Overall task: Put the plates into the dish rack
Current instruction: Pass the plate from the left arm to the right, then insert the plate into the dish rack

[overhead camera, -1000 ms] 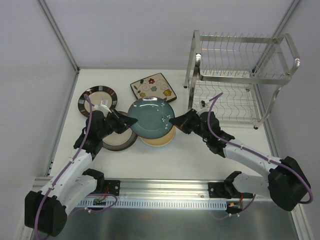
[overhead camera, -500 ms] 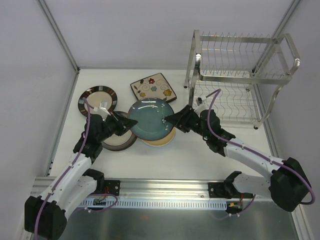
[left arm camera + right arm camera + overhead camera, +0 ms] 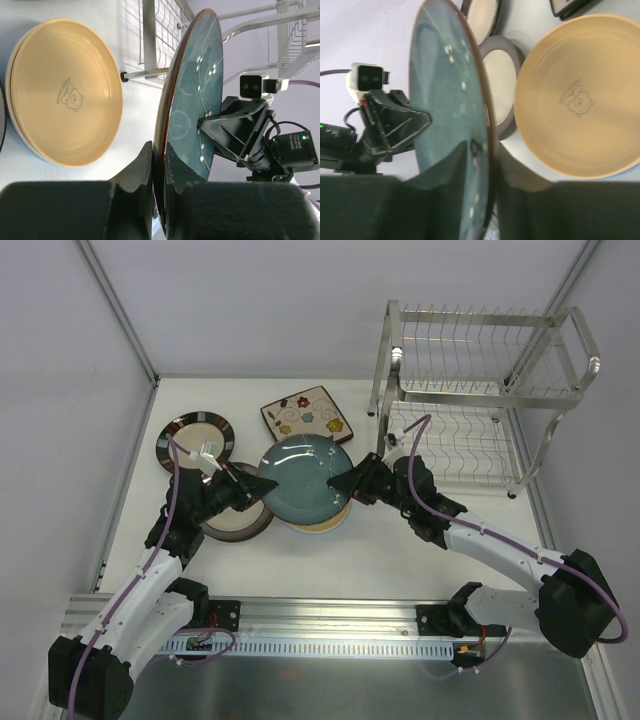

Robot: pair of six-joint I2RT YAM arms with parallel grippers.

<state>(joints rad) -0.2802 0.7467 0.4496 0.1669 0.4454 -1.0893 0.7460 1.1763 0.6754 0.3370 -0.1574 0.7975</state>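
Blue plate [image 3: 303, 483] is tilted up off the worktop [image 3: 370, 550], over the tan plate [image 3: 65, 90]. Left gripper [image 3: 260, 487] pinches its left rim. Right gripper [image 3: 339, 483] straddles the right rim, can't tell if it's clamped. Dish rack [image 3: 480, 390] sits back-right, its front-left post just behind the right gripper. Brown-rimmed plate [image 3: 235, 525], striped plate [image 3: 195, 435] and square floral plate [image 3: 308, 412] lie left and behind.

I count one blue-teal round plate [image 3: 300, 480], one tan round plate [image 3: 65, 95], two brown-rimmed round plates [image 3: 195, 436] [image 3: 240, 524], one square cream floral plate [image 3: 303, 412] and one silver wire dish rack [image 3: 450, 440].
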